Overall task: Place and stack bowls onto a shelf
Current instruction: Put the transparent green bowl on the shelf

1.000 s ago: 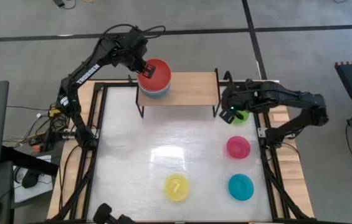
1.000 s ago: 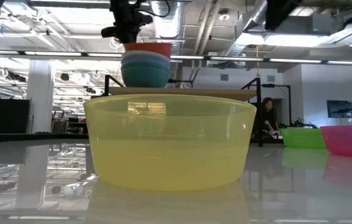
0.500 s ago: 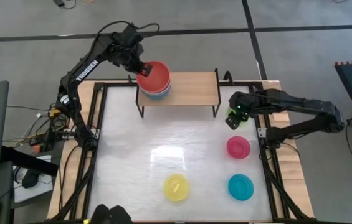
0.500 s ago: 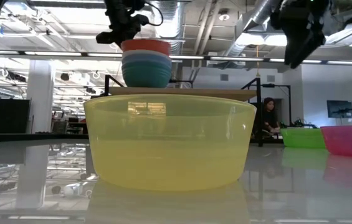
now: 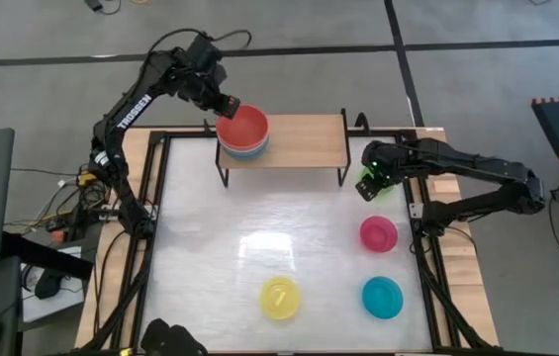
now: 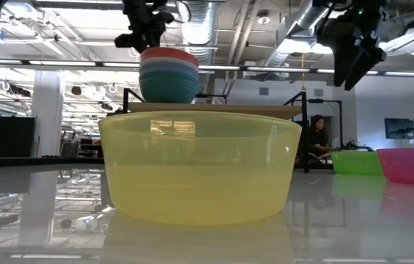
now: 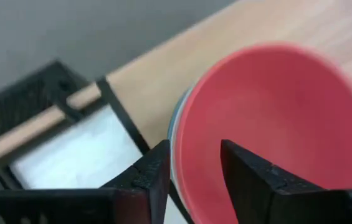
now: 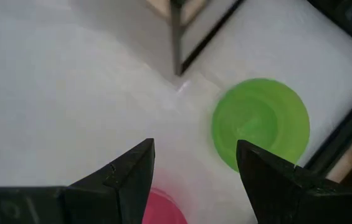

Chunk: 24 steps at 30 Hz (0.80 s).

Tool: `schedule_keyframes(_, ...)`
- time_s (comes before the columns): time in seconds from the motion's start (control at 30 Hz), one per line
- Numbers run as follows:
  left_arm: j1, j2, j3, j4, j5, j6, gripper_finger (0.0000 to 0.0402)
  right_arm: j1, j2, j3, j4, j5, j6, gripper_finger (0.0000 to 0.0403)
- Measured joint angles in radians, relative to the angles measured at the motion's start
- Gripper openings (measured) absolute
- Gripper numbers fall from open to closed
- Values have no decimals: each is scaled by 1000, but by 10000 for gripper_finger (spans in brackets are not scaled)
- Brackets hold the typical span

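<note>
Since a second ago, the red bowl (image 5: 242, 127) has dropped fully into the stack at the shelf's (image 5: 304, 140) left end, and the left gripper (image 5: 225, 102) has released it, fingers parted astride its rim. Right gripper (image 5: 370, 179), fingers spread wide and empty, has shifted over the green bowl (image 8: 260, 121) just right of the shelf.

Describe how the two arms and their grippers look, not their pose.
Both arms are black, jointed and slim, with loose black cables looping along them. The left arm carries white TROSSEN lettering. Each gripper, left gripper and right gripper, has two dark, flat, wedge-shaped fingers. A small green light glows near the right wrist.
</note>
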Motion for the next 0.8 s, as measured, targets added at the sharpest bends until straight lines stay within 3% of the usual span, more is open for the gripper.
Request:
schedule_keyframes(0.3, -28, -2, 159, 41, -28, 124, 142, -155, 39, -100, 2, -122, 180, 254)
schedule_keyframes(0.5, -186, -13, 149, 211, -31, 161, 142, -203, 35, -229, 38, -105, 337, 254)
schedule_keyframes(0.63, -291, -13, 149, 307, -98, 211, 142, -237, 35, -306, 76, -81, 458, 254)
schedule_keyframes(0.8, -362, -13, 149, 338, -132, 248, 142, -282, 35, -376, 142, -81, 532, 254)
